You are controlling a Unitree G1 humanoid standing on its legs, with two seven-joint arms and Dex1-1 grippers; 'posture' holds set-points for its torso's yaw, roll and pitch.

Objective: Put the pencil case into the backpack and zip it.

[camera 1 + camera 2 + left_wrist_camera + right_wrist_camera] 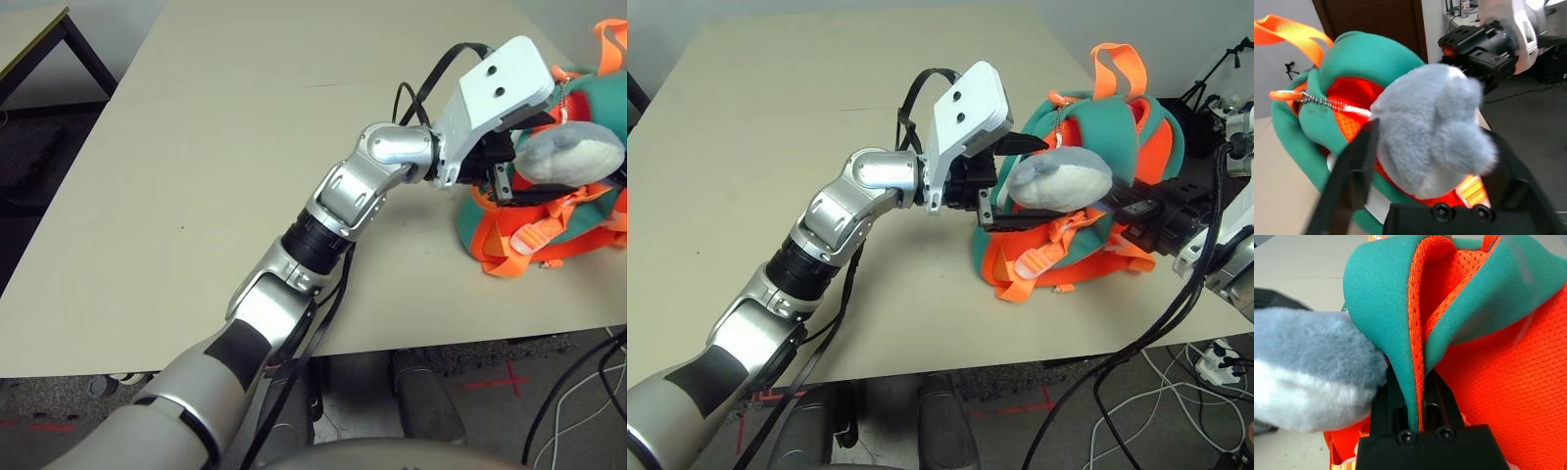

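The teal and orange backpack stands near the table's right front corner, its top opening gaping. A grey-white plush whale charm hangs on a chain over its front. My left gripper is at the backpack's left side, open, its fingers straddling the whale charm. My right gripper comes in from the right and is shut on the backpack's teal and orange opening rim. The pencil case is hidden; a small white patch shows low behind the left finger, and I cannot tell what it is.
The beige table stretches wide to the left and back. Loose orange straps and a buckle lie at the backpack's foot near the front edge. Cables trail over the floor at the right. A dark-legged side table with a light top stands far left.
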